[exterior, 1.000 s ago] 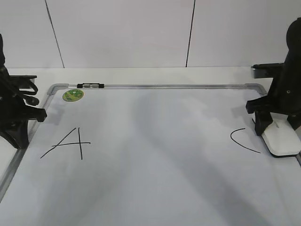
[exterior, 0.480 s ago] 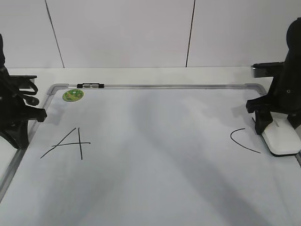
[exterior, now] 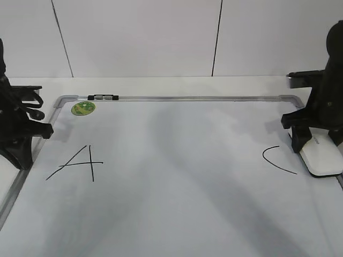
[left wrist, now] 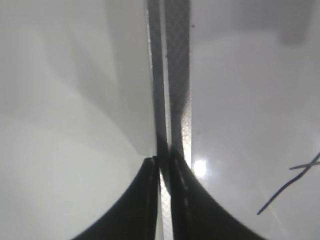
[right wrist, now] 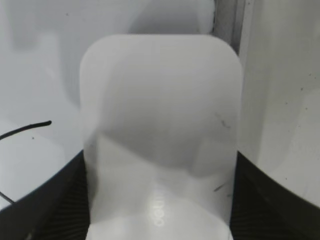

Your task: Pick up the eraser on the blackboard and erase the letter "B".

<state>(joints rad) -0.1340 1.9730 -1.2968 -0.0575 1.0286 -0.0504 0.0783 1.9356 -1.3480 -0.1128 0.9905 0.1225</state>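
Observation:
The white eraser (exterior: 321,159) lies on the blackboard (exterior: 177,176) at its right edge, just right of a black "C" (exterior: 276,159). My right gripper (exterior: 317,143) straddles it, one finger against each long side, shut on it. In the right wrist view the eraser (right wrist: 160,125) fills the middle between the dark fingers (right wrist: 60,200), and an end of the "C" (right wrist: 25,130) shows at left. No letter "B" shows anywhere; the board's middle is bare. My left gripper (exterior: 24,155) is shut and empty over the board's left frame (left wrist: 177,75).
A black "A" (exterior: 80,163) is drawn at the board's left; its strokes also show in the left wrist view (left wrist: 290,185). A round green sticker (exterior: 83,108) and a small black-and-silver marker (exterior: 103,97) sit at the far left corner. The grey frame (right wrist: 227,20) runs just beyond the eraser.
My right gripper and the eraser have shifted very slightly right and away along the board's right edge. The left arm has not moved.

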